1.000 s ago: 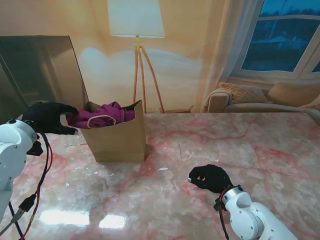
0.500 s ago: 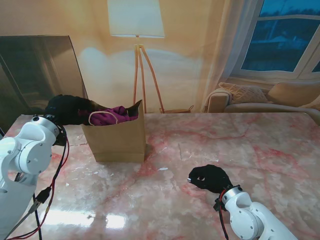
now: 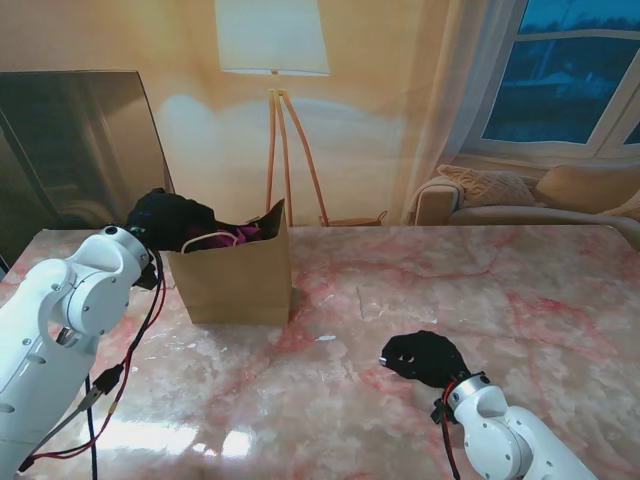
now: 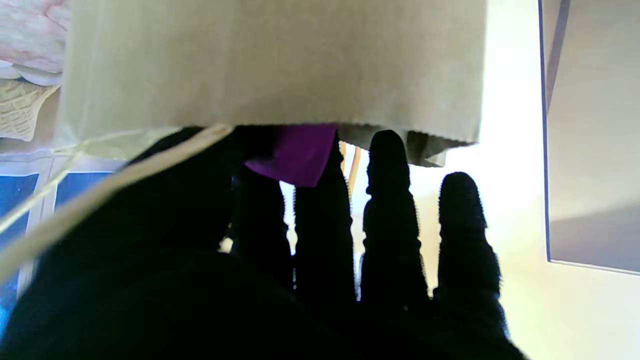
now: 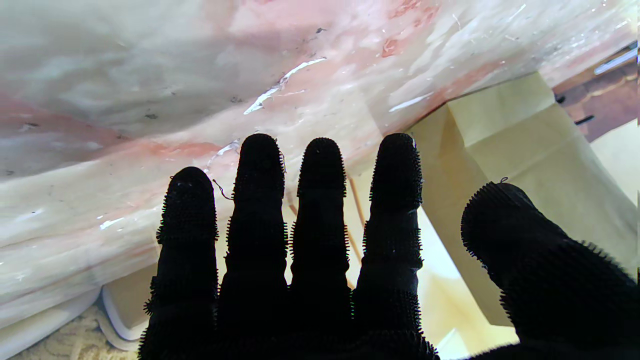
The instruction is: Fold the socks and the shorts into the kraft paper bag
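Note:
The kraft paper bag (image 3: 238, 282) stands upright on the left part of the marble table (image 3: 480, 290). Purple shorts (image 3: 222, 238) bulge out of its open top, with a white handle cord (image 3: 200, 237) looped over them. My left hand (image 3: 170, 216), in a black glove, is at the bag's left rim, over the cloth. In the left wrist view its fingers (image 4: 387, 200) are straight and apart against the bag wall (image 4: 275, 65), and a purple fold (image 4: 295, 155) lies over two of them. My right hand (image 3: 425, 357) is held part open just above the table, nearer to me on the right; its fingers (image 5: 320, 200) are spread. No socks are visible.
A dark panel (image 3: 70, 140) leans behind the table at the back left, close to my left arm (image 3: 70, 310). Red and black cables (image 3: 125, 350) hang from that arm. A floor lamp (image 3: 275, 120) and a sofa (image 3: 520, 195) stand beyond the far edge.
My left hand has moved right from beside the bag to over its left rim, and the purple shorts now sit lower in the bag. The right hand has barely moved.

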Robot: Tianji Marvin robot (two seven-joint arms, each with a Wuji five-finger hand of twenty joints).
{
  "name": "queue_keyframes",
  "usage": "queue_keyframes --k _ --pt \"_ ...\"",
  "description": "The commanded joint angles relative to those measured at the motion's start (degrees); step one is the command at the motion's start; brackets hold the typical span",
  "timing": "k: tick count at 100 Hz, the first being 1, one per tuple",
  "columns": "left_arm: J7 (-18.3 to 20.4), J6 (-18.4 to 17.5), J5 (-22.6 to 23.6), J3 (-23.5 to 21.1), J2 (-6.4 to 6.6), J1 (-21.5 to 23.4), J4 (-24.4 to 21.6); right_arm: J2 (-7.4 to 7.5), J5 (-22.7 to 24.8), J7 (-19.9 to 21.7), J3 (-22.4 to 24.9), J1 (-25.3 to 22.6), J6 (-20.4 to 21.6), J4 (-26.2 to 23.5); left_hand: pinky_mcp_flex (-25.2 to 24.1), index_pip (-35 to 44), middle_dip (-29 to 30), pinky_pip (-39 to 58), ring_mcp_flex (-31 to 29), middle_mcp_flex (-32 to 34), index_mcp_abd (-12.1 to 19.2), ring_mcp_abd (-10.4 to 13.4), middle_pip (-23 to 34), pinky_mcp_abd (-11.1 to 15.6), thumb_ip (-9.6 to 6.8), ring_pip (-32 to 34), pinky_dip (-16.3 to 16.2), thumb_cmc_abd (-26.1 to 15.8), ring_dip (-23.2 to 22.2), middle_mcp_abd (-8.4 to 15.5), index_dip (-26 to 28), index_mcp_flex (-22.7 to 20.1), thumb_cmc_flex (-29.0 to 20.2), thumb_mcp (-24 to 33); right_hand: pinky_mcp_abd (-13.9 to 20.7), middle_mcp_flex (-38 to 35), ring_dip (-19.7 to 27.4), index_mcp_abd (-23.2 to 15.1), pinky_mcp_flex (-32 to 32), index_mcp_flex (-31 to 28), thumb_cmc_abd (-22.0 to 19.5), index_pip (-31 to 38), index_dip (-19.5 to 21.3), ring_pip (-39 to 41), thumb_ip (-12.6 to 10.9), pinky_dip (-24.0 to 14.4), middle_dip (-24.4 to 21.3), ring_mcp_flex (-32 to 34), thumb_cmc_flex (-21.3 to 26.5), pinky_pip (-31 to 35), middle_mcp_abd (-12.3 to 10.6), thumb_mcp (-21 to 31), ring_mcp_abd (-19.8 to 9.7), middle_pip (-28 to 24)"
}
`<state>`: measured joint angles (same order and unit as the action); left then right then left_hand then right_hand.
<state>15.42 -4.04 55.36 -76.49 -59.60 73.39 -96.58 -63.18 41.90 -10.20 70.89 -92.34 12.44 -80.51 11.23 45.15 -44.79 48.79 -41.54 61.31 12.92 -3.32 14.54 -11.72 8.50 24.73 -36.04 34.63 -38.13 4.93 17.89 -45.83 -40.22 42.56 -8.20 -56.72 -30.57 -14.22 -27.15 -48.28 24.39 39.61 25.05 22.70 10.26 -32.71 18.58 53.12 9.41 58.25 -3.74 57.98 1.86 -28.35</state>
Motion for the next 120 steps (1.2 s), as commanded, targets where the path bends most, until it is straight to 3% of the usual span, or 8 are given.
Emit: queue_keyframes --k 1,13,24,41,49,60,79,120 --pt "1.28 -0.66 0.80 0.19 0.28 -0.22 0.21 -0.05 0.09 0.03 -0.18 -0.35 0.34 -0.18 -1.41 -1.28 2.35 -1.56 2.86 -0.75 2.07 1.53 -1.32 -0.05 2.09 -2.34 1.07 -1.79 1.15 2.47 -1.01 -0.51 -0.82 1.42 -0.68 -1.15 -1.59 -0.75 0.27 -0.37 -0.73 0.33 0.92 1.43 -3.03 -0.47 0.51 0.54 -1.97 1.76 0.38 -1.62 0.87 -1.09" --pt "2.91 -0.68 1.37 0.21 0.51 -0.16 0.20 -0.04 0.10 0.05 -0.29 -0.29 0.37 -0.12 -4.50 -11.86 19.85 -5.90 7.87 -10.01 -2.85 1.21 -0.24 0.61 1.99 -6.93 2.41 -2.57 6.33 0.11 1.10 3.25 2.74 4.19 -0.72 -1.11 -1.58 -0.81 0.26 -0.34 -0.75 0.31 0.91 1.41 -3.00 -0.46 0.50 0.52 -1.95 1.77 0.39 -1.63 0.82 -1.06" --pt "6.97 -0.86 3.33 -0.18 1.04 -0.03 -0.85 -0.01 0.12 0.19 -0.31 -0.28 0.35 -0.19 -7.64 -18.61 23.21 -10.16 11.49 -15.29 -6.37 0.99 -3.44 1.13 -1.43 -9.62 4.02 -3.58 8.68 -1.52 1.12 6.12 7.80 7.32 -0.71 -1.07 -1.58 -0.82 0.28 -0.36 -0.77 0.31 0.93 1.41 -3.03 -0.46 0.49 0.54 -2.00 1.77 0.36 -1.66 0.82 -1.04" --pt "9.47 -1.15 6.99 -1.14 1.40 0.61 -1.99 -0.01 0.22 0.11 -0.44 -0.09 0.38 -0.17 -14.07 -18.78 27.28 -16.33 21.25 -24.69 -6.05 -0.08 -7.01 4.17 -1.52 -13.44 6.57 -4.64 12.10 -4.55 3.23 5.69 8.79 5.34 -0.70 -1.06 -1.56 -0.85 0.28 -0.29 -0.85 0.28 0.94 1.38 -3.06 -0.45 0.49 0.51 -2.01 1.77 0.29 -1.68 0.74 -1.05" --pt "9.25 -0.78 7.51 -1.45 1.36 1.02 -2.15 -0.02 0.20 0.08 -0.61 0.07 0.44 -0.04 -14.71 -15.42 28.23 -20.82 25.91 -29.01 -5.27 -0.80 -7.60 5.15 1.30 -13.78 8.75 -4.51 12.89 -6.41 7.00 4.01 6.63 1.63 -0.62 -1.04 -1.56 -0.76 0.29 -0.35 -0.81 0.33 0.99 1.37 -3.10 -0.44 0.49 0.49 -2.00 1.75 0.37 -1.69 0.87 -1.04" --pt "9.47 -1.12 9.30 -1.78 1.44 1.23 -2.32 -0.01 0.10 0.17 -0.81 0.16 0.53 0.01 -14.82 -20.97 28.92 -26.01 29.24 -33.29 -8.38 -0.97 -8.10 5.68 -2.65 -13.99 8.05 -7.51 13.61 -7.20 4.07 7.59 10.17 2.96 -0.70 -0.97 -1.53 -0.81 0.28 -0.30 -0.85 0.28 1.03 1.31 -3.16 -0.44 0.47 0.40 -2.04 1.75 0.35 -1.70 0.74 -1.00" --pt "4.18 0.23 7.50 -1.80 0.85 1.78 -1.38 -0.02 0.09 0.23 -0.85 0.13 0.38 -0.07 -14.73 -31.43 29.32 -27.02 30.11 -36.33 -12.80 -0.99 -8.46 5.75 -2.87 -13.93 6.83 -8.44 14.22 -8.01 -1.60 18.20 10.93 2.45 -0.71 -0.93 -1.53 -0.83 0.32 -0.33 -0.84 0.27 1.07 1.33 -3.11 -0.42 0.46 0.44 -2.03 1.71 0.40 -1.73 0.75 -0.98" --pt "-8.18 4.99 1.51 -3.98 -1.25 5.91 -5.15 -0.09 0.96 -0.78 -0.26 -0.23 0.12 -0.96 -13.08 -33.50 29.35 -24.43 27.10 -36.67 -17.06 0.35 -6.82 8.65 -3.33 -14.93 10.86 -12.48 17.70 -8.07 -5.32 20.62 12.48 1.43 -0.38 -0.29 -1.33 -0.72 0.56 0.25 -0.76 -0.01 1.07 0.89 -3.23 -0.28 0.31 -0.16 -2.00 1.37 0.35 -1.63 0.67 -0.65"
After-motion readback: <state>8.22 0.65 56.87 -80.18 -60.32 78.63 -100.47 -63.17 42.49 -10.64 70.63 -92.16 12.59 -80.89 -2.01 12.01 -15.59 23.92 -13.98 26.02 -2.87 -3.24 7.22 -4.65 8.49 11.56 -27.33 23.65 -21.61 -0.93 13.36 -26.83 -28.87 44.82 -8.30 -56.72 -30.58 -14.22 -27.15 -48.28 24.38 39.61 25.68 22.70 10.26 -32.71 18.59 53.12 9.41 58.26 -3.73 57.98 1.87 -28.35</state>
